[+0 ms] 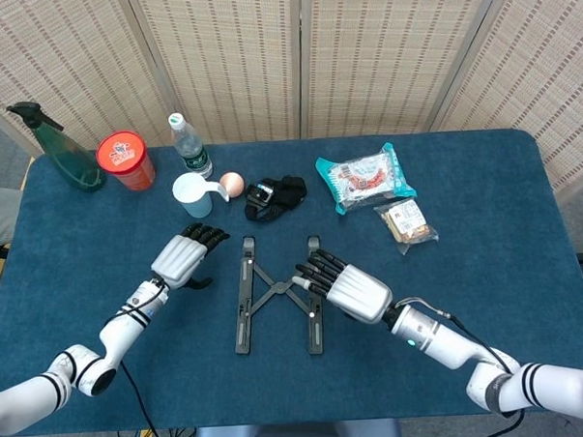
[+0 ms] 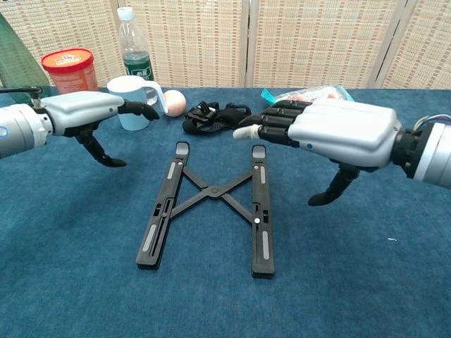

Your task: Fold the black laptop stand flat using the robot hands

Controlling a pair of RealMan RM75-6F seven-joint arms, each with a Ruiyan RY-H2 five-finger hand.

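My left hand (image 1: 185, 259) and right hand (image 1: 345, 288) hover spread and holding nothing on either side of the stand (image 1: 277, 294), which lies flat mid-table (my right palm hides part of its right bar from above).

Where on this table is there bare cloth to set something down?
Bare cloth: the near edge in front of the laptop stand, and the far right beyond the sandwich pack. Crowded: the back row from spray bottle to snack bag.
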